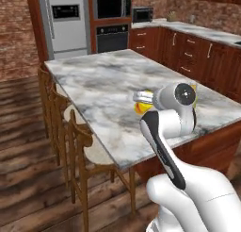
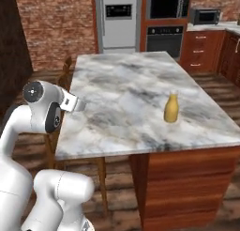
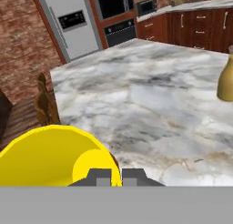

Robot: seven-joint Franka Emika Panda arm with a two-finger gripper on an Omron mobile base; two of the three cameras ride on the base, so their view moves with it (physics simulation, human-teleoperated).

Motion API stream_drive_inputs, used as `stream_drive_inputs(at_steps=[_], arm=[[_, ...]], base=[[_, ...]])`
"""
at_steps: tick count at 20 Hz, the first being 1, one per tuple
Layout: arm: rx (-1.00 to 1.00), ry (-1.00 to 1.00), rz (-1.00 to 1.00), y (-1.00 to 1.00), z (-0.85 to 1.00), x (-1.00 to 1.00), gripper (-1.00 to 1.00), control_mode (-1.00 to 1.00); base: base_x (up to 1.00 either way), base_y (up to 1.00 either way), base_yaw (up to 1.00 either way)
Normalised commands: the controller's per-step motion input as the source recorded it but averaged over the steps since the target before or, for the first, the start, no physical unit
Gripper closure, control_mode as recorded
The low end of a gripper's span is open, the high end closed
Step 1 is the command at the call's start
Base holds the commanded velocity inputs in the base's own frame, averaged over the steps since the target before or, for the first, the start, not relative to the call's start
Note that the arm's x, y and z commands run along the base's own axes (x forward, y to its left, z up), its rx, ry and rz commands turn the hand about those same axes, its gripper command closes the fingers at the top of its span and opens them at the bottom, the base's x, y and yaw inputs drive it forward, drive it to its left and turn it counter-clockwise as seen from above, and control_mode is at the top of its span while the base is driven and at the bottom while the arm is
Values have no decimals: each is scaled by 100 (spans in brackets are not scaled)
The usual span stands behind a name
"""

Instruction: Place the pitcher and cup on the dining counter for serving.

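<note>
Cup, clamped in our tool above the desk near edge for setting down; pitcher already stands near the desk's right edge.

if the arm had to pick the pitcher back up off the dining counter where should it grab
Probably the narrow neck of the pitcher, gripper coming from above or level from the side. It stands upright and alone on the dining counter, and the rounded body looks wider for the fingers.

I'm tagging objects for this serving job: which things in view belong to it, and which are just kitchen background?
Belongs to the job:
- pitcher, standing on the dining counter
- cup, held in the gripper over the counter's edge

Just there:
- wooden chairs
- fridge
- wall oven
- microwave
</note>
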Motion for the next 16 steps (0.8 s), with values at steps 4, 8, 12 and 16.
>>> stream_drive_inputs(at_steps=[4, 8, 12, 16], arm=[[0, 0, 0, 0, 0, 0, 100, 100], [0, 0, 0, 0, 0, 0, 100, 100], [0, 0, 0, 0, 0, 0, 100, 100], [0, 0, 0, 0, 0, 0, 100, 100]], base=[[2, -79, 63], [1, -98, 45], [0, -99, 29], [0, -69, 15]])
